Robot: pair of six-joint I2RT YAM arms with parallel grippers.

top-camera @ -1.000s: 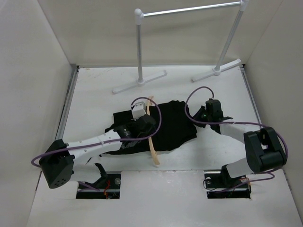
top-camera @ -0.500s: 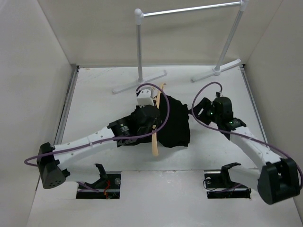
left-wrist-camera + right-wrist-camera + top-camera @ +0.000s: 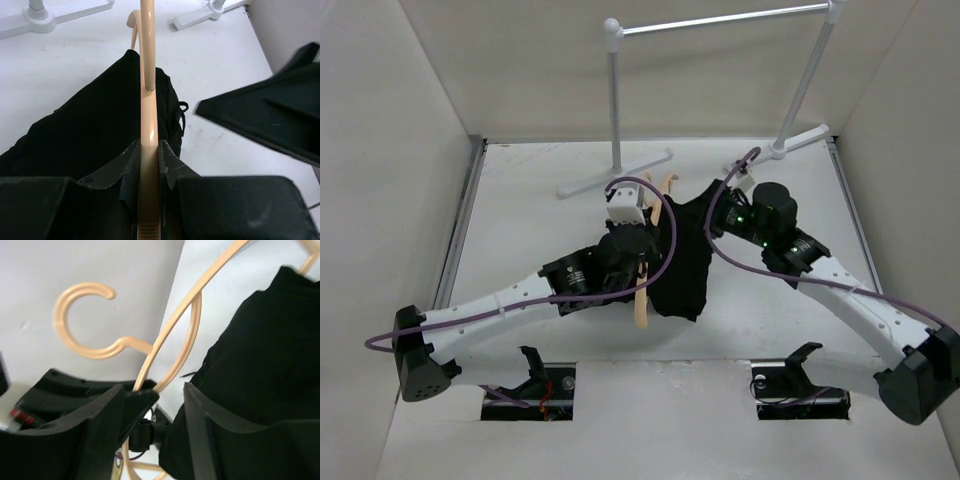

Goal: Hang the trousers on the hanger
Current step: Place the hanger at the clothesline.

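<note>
The white table [image 3: 520,220] carries a rail stand [image 3: 614,110] at its far side, both flat feet [image 3: 616,172] lying on the surface. Just in front of the stand the black trousers [image 3: 685,260] hang off the hanger [image 3: 640,298], their lower end down at the table (resting or just clear, cannot tell). Well nearer than the stand, two cut-outs [image 3: 528,385] hold the arm bases

The black soft-fabric trousers [image 3: 685,260] sit mid-table [image 3: 520,200], mostly right of the light tan wooden hanger [image 3: 641,305], which crosses over them. The left gripper [image 3: 149,160] is at their left and the right gripper [image 3: 718,205] at their upper right. The white-and-grey metal rail stand [image 3: 616,110] is behind.
</note>
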